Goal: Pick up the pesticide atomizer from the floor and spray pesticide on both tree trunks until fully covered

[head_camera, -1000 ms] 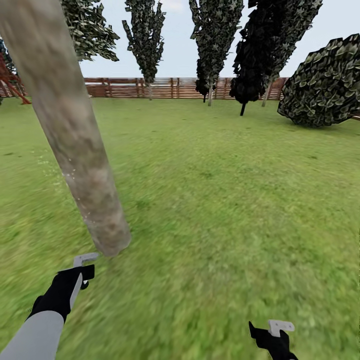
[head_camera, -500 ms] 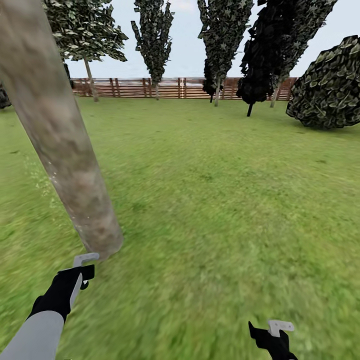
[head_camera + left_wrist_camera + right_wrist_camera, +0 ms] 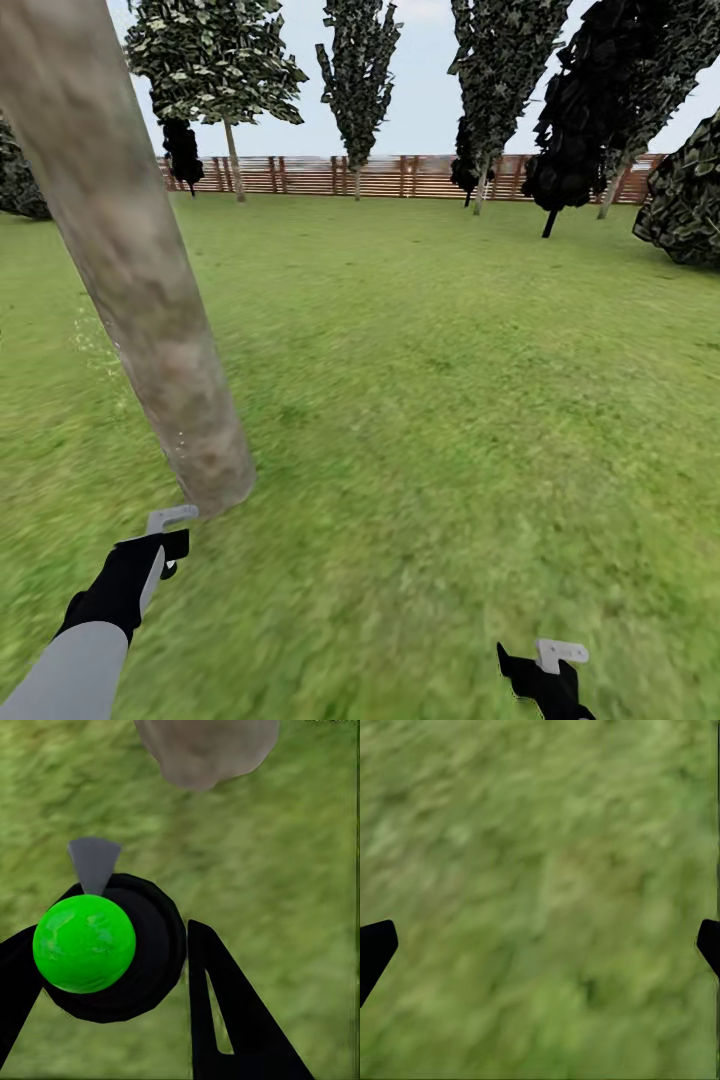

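My left arm reaches forward and low over the lawn [image 3: 430, 400], grey sleeve ending in a black wrist. My left claw [image 3: 160, 545] is clamped around the pesticide atomizer [image 3: 112, 949]: in the left wrist view its round black body with the bright green cap sits between my two black fingers [image 3: 225, 1020], and a grey nozzle sticks out from it toward the tree. In the head view the pale bracket of my claw shows just past my wrist.

The tree trunk [image 3: 130, 260] stands just ahead of that claw, thick, mottled grey-brown, leaning up and away toward the left. Its foot meets the grass close in front of the nozzle, near it but not touching. Faint pale specks dot the grass beside the trunk's left flank.

Farther right the lawn runs to the slatted wooden fence [image 3: 400, 175], with tall dark-leaved trees [image 3: 360, 70] before it and a round bush [image 3: 690, 200] at the right edge.

My right claw [image 3: 548, 680] hangs low at the bottom right, spread wide with nothing in it; its fingertips [image 3: 375, 949] sit far apart over bare grass.
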{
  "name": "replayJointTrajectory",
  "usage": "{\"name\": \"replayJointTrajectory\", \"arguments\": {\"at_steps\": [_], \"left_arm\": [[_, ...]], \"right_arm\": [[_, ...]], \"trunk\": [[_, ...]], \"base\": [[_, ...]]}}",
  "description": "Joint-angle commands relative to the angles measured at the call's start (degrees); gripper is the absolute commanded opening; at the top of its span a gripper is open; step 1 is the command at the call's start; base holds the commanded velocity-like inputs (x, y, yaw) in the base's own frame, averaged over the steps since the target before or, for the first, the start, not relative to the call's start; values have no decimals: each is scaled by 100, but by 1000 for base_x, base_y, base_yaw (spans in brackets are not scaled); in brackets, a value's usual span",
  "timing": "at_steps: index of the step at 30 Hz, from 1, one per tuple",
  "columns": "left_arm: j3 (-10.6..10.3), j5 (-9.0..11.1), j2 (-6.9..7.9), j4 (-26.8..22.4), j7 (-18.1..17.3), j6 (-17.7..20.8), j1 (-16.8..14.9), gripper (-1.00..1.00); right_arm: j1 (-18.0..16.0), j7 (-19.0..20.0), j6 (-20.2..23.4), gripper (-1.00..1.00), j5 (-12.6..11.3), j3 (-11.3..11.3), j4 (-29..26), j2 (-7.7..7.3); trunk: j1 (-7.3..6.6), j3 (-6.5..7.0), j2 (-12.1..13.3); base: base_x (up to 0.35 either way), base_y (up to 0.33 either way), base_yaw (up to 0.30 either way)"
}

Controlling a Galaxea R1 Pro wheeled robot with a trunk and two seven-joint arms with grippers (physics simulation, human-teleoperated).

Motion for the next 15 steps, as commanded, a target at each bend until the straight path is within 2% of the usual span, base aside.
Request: {"name": "replayJointTrajectory", "arguments": {"at_steps": [1,8,15], "left_arm": [[0,-2,-2,0,1,0,0,-100],[0,-2,9,0,1,0,0,-100],[4,-2,-9,0,1,0,0,-100]], "right_arm": [[0,1,-3,100,-4,0,0,-1],[0,-6,-6,100,-8,0,0,-9],[0,-7,-6,100,-8,0,0,-7]], "trunk": [[0,0,0],[0,0,0],[0,0,0]], "base": [[165,-296,47],[165,-294,24],[165,-256,256]]}}
